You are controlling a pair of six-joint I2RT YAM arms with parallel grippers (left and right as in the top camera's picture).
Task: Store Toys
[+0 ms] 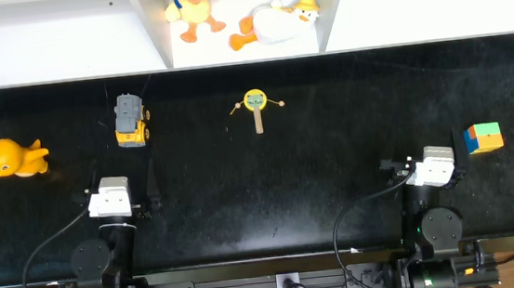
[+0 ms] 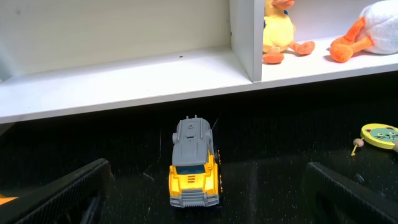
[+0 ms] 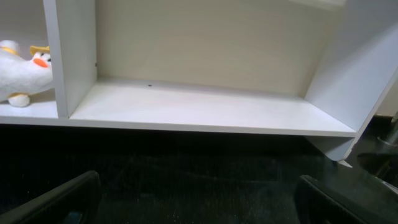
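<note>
A yellow-and-grey truck, an orange duck and a multicoloured cube are seen on the black tabletop.

Yellow and grey toy truck on the black table
Front turned toward the left gripper, fingers wide apart; behind it the white shelf, yellow duck and white soft toy together in one box; green rattle well apart from the truck
</note>
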